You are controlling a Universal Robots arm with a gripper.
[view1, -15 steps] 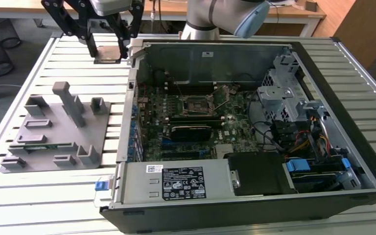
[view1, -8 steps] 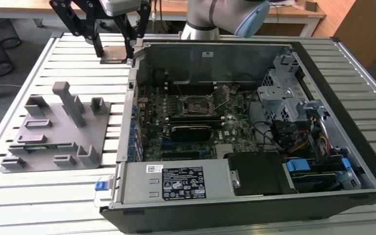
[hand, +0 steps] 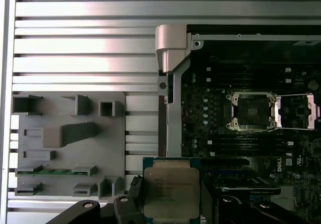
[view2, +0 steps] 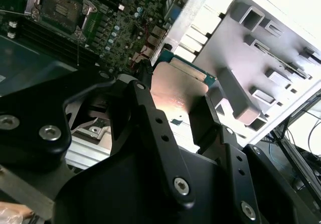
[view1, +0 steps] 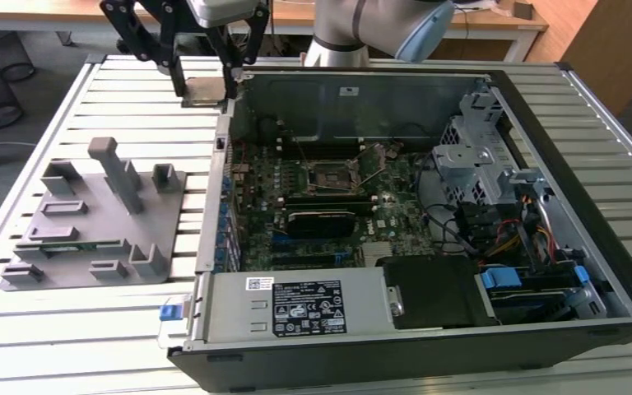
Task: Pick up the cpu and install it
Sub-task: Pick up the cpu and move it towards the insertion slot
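Observation:
The cpu (view1: 203, 88) is a flat square chip with a silver top, clamped between the two black fingers of my gripper (view1: 204, 92). The gripper is shut on it and holds it in the air above the slatted table, just outside the far corner of the open computer case on the exterior view's left. Both wrist views show the cpu (hand: 170, 189) (view2: 175, 86) level between the fingers (view2: 143, 91). The motherboard socket (view1: 327, 175) (hand: 249, 111) lies open in the middle of the board, its metal frame flipped back, some way from the cpu.
A grey fixture plate (view1: 91, 218) (hand: 65, 143) with upright posts sits on the table at the exterior view's left, with a green memory stick (hand: 55, 172) in one slot. The case wall (view1: 220, 164) stands between the gripper and the board. Drive cages and cables (view1: 492, 173) fill the case's other side.

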